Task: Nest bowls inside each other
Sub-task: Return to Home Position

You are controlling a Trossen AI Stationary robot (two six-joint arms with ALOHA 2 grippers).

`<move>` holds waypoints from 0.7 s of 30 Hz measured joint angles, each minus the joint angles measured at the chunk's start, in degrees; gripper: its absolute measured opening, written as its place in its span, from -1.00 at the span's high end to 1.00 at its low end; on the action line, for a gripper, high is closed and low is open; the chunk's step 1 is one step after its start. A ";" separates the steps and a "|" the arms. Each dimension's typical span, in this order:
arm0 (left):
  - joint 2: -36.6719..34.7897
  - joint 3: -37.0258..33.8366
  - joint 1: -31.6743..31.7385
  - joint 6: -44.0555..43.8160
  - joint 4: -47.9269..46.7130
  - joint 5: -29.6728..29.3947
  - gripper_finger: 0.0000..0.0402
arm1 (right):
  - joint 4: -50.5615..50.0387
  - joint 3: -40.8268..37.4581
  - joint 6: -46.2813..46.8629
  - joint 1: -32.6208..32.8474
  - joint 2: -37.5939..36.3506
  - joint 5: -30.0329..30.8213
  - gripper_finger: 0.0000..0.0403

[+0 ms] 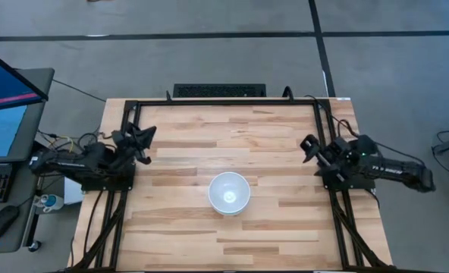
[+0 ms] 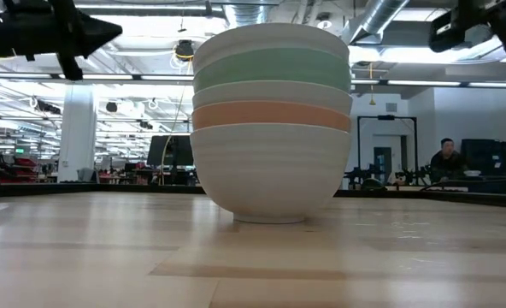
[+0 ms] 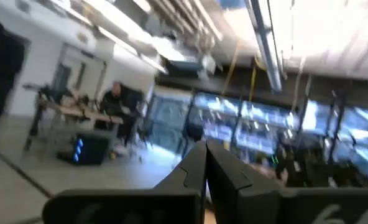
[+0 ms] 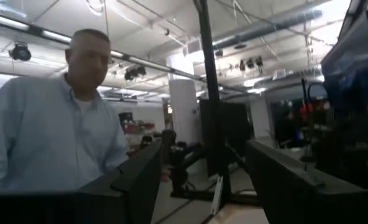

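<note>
All five bowls are nested in one stack mid-table: white, orange, white, mint green, white on top. Bare wood all round it. The left gripper is by the left edge, pinched closed. The right gripper is by the right edge, part open.

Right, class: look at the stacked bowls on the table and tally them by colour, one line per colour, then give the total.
White bowls: 3 (bottom, middle, top)
Orange bowl: 1 (second from bottom)
Mint green bowl: 1 (second from top)
Total: 5
</note>
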 joint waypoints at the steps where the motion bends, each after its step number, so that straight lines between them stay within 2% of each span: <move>1: -0.18 0.00 -0.02 0.91 1.35 -0.59 1.00 | -1.12 0.00 -0.23 0.39 -0.01 0.05 -0.27; 4: -0.07 -0.02 -0.01 1.46 1.12 -1.37 1.00 | -6.82 0.00 -3.90 0.62 -0.01 0.01 -0.27; 9: -0.09 -0.04 -0.01 -1.05 -3.38 -1.68 1.00 | -22.55 0.00 -9.67 0.60 0.01 0.07 -0.27; 16: -0.09 -0.07 -0.01 -1.53 -16.44 -1.74 1.00 | -42.73 0.00 -9.82 0.60 0.02 0.20 -0.27; 21: -0.09 -0.13 0.01 -1.12 -29.70 -1.74 1.00 | -43.64 0.07 -9.79 0.60 0.69 0.21 -0.27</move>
